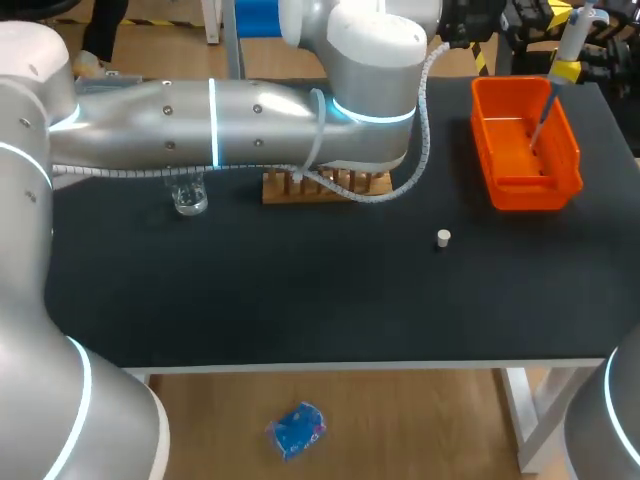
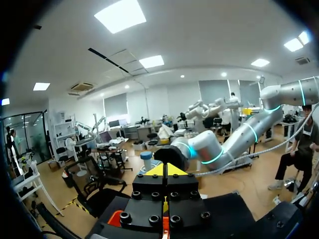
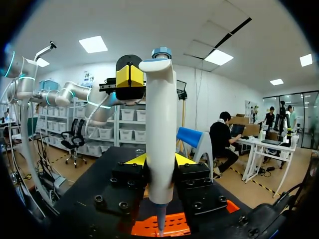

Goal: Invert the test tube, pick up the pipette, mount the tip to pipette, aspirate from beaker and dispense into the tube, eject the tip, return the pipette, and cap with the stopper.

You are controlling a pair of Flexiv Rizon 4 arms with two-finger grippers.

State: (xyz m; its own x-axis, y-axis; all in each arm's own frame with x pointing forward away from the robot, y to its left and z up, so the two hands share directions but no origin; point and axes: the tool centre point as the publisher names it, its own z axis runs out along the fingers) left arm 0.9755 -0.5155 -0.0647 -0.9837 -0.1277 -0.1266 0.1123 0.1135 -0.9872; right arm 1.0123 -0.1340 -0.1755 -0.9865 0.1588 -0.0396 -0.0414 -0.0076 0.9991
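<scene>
Standing upright, the pipette (image 3: pixel 160 134) is white and blue-topped.

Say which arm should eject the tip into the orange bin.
Right. The right hand grips the pipette above the orange bin; the left hand holds no pipette.

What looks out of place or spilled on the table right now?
Nothing stands out. The beaker stands upright with no spill around it, the stopper sits alone on the table, and the right gripper holds the pipette upright over the orange bin.
</scene>
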